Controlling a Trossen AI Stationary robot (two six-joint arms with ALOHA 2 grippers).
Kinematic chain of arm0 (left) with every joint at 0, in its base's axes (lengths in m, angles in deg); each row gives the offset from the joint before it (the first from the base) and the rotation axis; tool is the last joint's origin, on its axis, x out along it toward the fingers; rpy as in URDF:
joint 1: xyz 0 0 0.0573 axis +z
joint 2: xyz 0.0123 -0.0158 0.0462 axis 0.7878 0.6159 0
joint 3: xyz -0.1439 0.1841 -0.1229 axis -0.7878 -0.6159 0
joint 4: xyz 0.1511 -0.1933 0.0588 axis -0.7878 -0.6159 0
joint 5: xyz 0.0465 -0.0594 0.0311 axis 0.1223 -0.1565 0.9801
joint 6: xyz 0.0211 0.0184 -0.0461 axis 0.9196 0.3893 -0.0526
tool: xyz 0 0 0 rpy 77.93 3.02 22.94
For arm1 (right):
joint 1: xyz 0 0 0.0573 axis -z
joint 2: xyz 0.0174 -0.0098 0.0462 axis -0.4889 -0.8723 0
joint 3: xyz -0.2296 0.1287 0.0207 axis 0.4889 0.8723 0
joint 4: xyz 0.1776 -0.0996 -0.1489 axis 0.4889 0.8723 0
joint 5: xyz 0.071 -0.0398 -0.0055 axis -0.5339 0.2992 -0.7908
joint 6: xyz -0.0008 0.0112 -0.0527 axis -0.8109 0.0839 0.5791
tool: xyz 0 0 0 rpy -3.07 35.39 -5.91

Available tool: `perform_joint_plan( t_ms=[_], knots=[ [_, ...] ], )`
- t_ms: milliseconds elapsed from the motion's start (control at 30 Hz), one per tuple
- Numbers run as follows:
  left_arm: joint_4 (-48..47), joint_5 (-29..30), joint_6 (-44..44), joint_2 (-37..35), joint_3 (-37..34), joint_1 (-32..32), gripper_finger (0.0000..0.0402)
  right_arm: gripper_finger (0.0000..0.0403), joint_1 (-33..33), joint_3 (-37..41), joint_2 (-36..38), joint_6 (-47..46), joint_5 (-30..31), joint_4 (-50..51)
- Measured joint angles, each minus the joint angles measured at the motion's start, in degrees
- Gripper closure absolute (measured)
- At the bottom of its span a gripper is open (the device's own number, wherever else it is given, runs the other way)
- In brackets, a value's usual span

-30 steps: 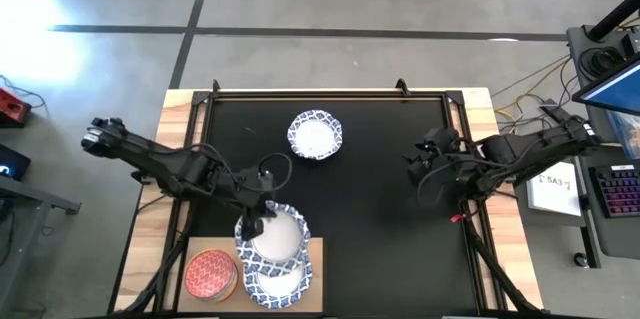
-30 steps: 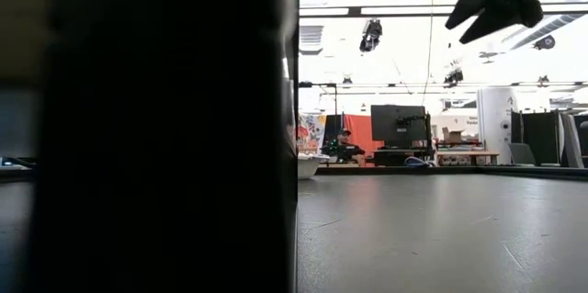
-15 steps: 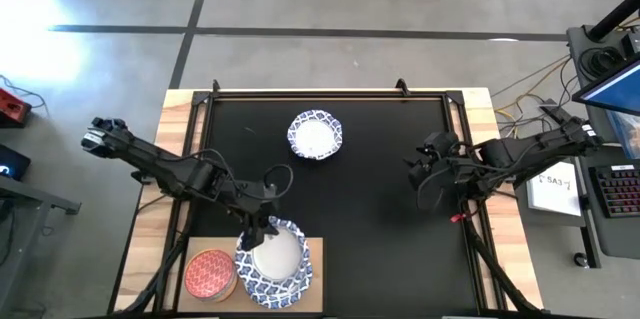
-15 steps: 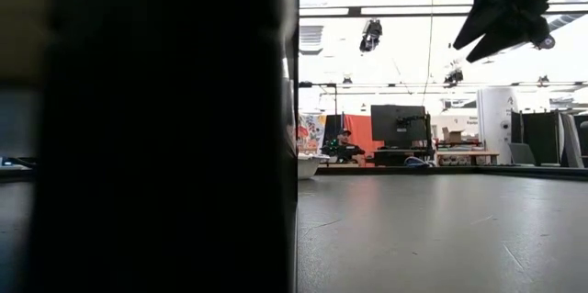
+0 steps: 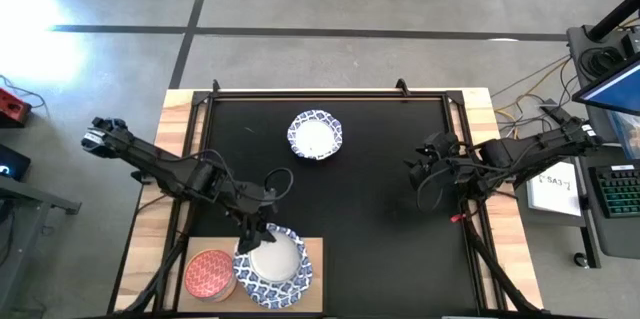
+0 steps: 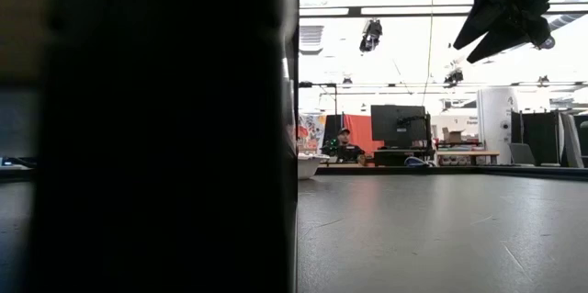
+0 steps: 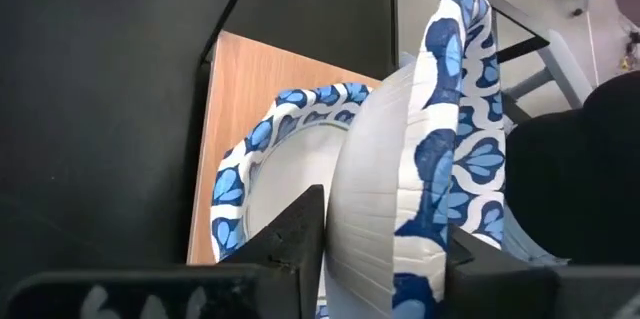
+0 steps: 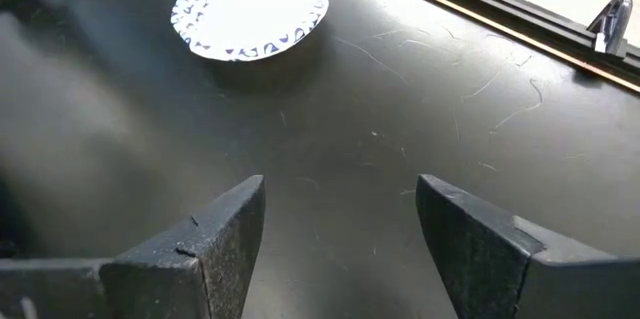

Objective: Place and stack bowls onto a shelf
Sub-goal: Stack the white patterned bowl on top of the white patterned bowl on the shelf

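Shelf (image 5: 315, 259): a light-wood board at the near left edge of the black mat (image 5: 380, 189).
Blue-rimmed bowls: a stack (image 5: 273, 267) sits on the shelf's right part; its top bowl (image 7: 400, 169) is between the left gripper's fingers, above a lower bowl (image 7: 262, 181).
Red bowl (image 5: 209, 274): on the shelf's left part, just beside the stack.
Lone bowl (image 5: 315, 134): blue-rimmed, on the mat toward the far side, well apart from the shelf.
Left gripper (image 5: 253, 241): over the stack's left rim, one finger (image 7: 295, 234) on each side of the top bowl's wall; whether it grips or has let go cannot be told.
Right gripper (image 5: 418, 167): fingers spread apart, empty, above bare mat at the right.
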Motion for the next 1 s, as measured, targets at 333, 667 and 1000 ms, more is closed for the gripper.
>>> perform_joint_plan(
  t_ms=[333, 667, 1000],
  knots=[
    [-0.1, 0.4, 0.4, 1.7, -3.1, -0.1, 0.0298, 0.0154, 0.0, 0.0, 0.0, 0.4, 0.0, 0.0],
    [4.8, -5.4, 0.2, 4.3, -3.0, -0.1, 0.0293, 0.0154, 0.0, 0.0, 0.0, 0.5, 0.0, 0.1],
    [8.5, -10.9, 0.5, 8.0, -3.0, 0.2, 0.0293, 0.0154, 0.0, 0.0, 0.0, 1.0, 0.0, 0.1]
  ],
)
